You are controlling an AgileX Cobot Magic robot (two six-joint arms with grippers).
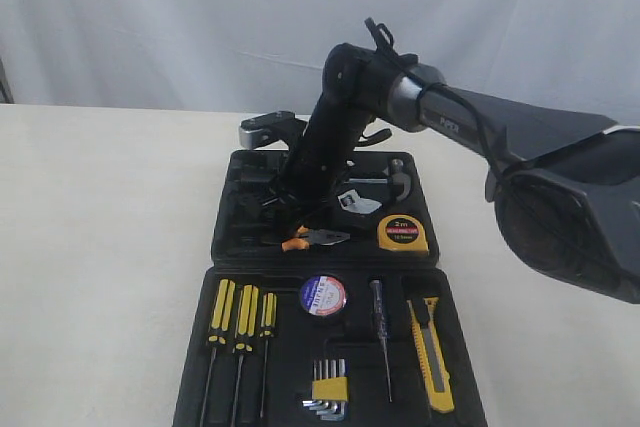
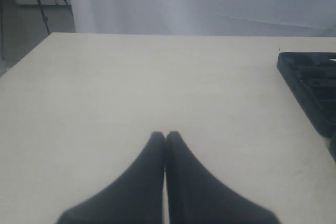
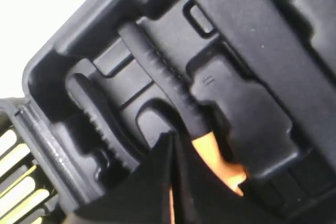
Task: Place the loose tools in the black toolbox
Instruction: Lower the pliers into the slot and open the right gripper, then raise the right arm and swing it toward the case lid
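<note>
The black toolbox [image 1: 228, 247] lies open on the table. My right gripper [image 1: 287, 219] reaches down into its far half, right at the pliers [image 1: 312, 238]. In the right wrist view the right gripper [image 3: 170, 136] is shut, its tips against the orange-and-black pliers handles [image 3: 212, 156] lying in a recess of the toolbox [image 3: 252, 82]; nothing shows held between the fingers. The yellow tape measure [image 1: 402, 233] sits in the far half. The tape roll [image 1: 322, 295] and the yellow utility knife [image 1: 431, 353] lie in the near half. My left gripper [image 2: 165, 135] is shut over bare table, left of the toolbox [image 2: 310, 85].
Three yellow-black screwdrivers [image 1: 240, 322], a hex key set [image 1: 328, 389] and a thin tester screwdriver [image 1: 381, 332] sit in the near half. A hammer head [image 1: 400, 173] lies in the far half. The right arm [image 1: 520, 147] spans the right side above the table.
</note>
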